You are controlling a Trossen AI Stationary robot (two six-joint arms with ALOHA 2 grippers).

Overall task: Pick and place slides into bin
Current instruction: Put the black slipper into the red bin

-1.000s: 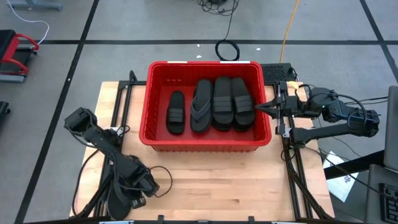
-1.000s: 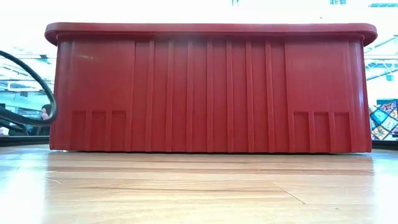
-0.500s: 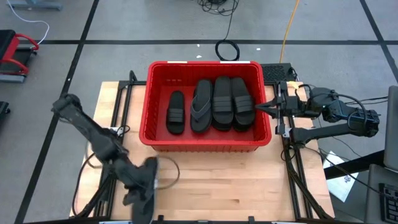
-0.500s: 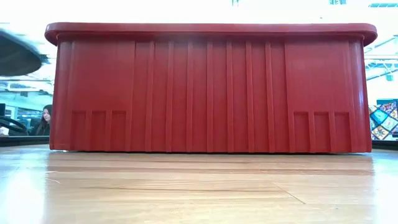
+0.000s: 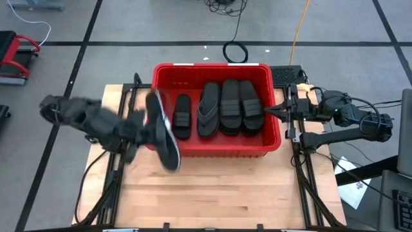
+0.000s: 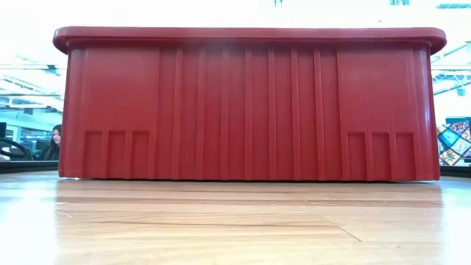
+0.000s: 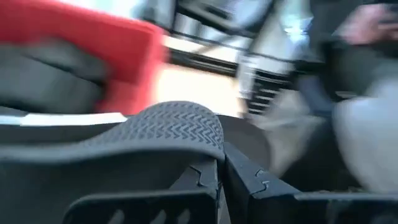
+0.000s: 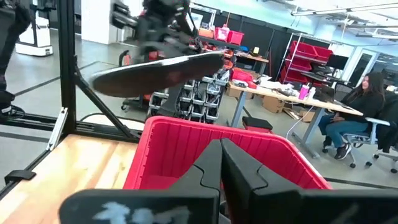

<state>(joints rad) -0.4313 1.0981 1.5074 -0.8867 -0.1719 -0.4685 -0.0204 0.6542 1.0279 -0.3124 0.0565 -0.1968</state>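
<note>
The red bin stands at the table's far middle with several black slides lying flat inside. My left gripper hangs over the bin's near left corner, shut on another black slide, which also shows high in the air in the right wrist view. That slide's ribbed sole fills part of the left wrist view. My right gripper waits shut at the bin's right rim. The low view shows mostly the bin's wall. My left gripper holds the slide from the table's left side, its fingers beneath the ribbed sole in the wrist view. The slide hides which part they hold. The slide is lifted clear above the bin's near left rim, tipped on its edge, its length running from far to near.
Bare wooden table lies in front of the bin. Cables and frame rails run along the table's left side. People sit in the room beyond, one past the bin's left end.
My left gripper has risen from the table's near left corner and swung toward the far edge and the bin, rolling as it went. The slide, which lay at the near left edge, is lifted clear and now stands on edge over the bin's near left corner.
</note>
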